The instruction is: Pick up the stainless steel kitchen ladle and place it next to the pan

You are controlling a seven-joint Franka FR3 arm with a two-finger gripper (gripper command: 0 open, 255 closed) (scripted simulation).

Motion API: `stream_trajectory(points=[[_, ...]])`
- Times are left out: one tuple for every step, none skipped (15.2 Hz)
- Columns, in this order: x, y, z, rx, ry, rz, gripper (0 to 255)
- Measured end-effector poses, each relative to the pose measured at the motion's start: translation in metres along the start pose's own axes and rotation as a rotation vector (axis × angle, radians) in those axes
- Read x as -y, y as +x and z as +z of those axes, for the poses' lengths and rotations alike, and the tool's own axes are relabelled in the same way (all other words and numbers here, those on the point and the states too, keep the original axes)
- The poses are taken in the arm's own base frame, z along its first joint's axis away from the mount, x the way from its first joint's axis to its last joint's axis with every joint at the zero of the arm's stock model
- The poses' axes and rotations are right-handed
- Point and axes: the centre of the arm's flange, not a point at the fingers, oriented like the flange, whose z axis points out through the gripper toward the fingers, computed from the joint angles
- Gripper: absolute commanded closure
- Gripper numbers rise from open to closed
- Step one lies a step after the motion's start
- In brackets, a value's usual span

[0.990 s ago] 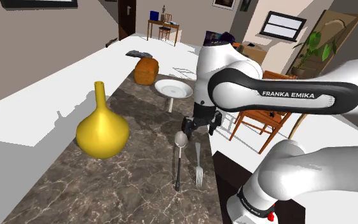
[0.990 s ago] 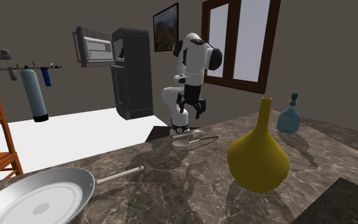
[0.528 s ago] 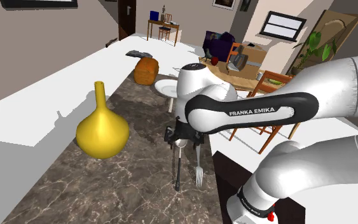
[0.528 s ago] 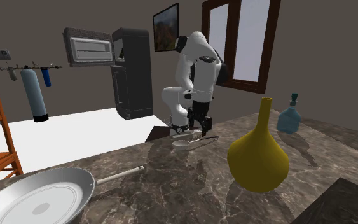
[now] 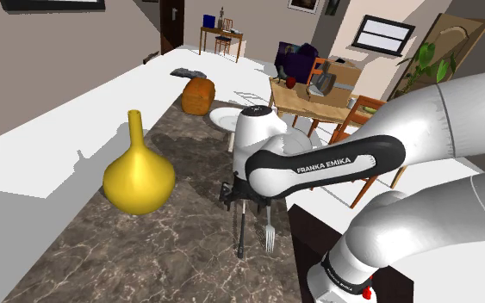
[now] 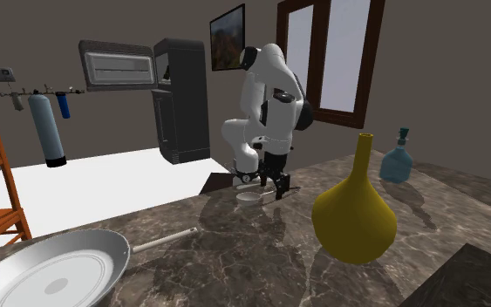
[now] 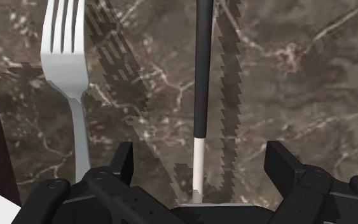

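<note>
The ladle (image 7: pixel 201 70) lies flat on the dark marbled counter, with a silver bowl (image 6: pixel 250 197), a thin pale neck and a long dark handle (image 5: pixel 241 234). My gripper (image 7: pixel 199 167) is low over it, open, one finger on each side of the neck where it meets the handle; neither finger (image 7: pixel 123 162) touches it. In the shoulder view the gripper (image 5: pixel 245 202) hides the ladle's bowl. The pan (image 5: pixel 222 118) is pale and round, farther along the counter behind my arm. In the second exterior view the pan (image 6: pixel 51 275) lies in the foreground, far from the gripper (image 6: pixel 272 190).
A silver fork (image 7: pixel 69 63) lies beside the ladle, near the counter's edge (image 5: pixel 288 225). A yellow long-necked vase (image 5: pixel 139 176) stands to the shoulder view's left. A brown loaf-like object (image 5: pixel 199 95) sits past the pan. A blue bottle (image 6: pixel 396 161) stands behind the vase (image 6: pixel 354 214).
My arm has swung down and toward the shoulder view's left, bringing the gripper from above the counter to just over the ladle. The fingers have stayed apart. Nothing on the counter has moved.
</note>
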Motion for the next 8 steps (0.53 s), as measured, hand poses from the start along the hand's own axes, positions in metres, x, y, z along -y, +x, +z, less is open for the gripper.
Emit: stream_trajectory(points=[[-0.0004,0.0,0.0018,0.0,0.0,0.0,0],[-0.0005,0.0,0.0029,0.0,0.0,0.0,0],[-0.0004,-0.0001,0.0035,0.0,0.0,0.0,0],[-0.0004,-0.0002,0.0038,0.0,0.0,0.0,0],[-0.0003,-0.0002,0.004,0.0,0.0,0.0,0],[-0.0003,-0.0002,0.004,0.0,0.0,0.0,0],[-0.0003,-0.0002,0.004,0.0,0.0,0.0,255],[-0.0003,-0.0002,0.004,0.0,0.0,0.0,255]])
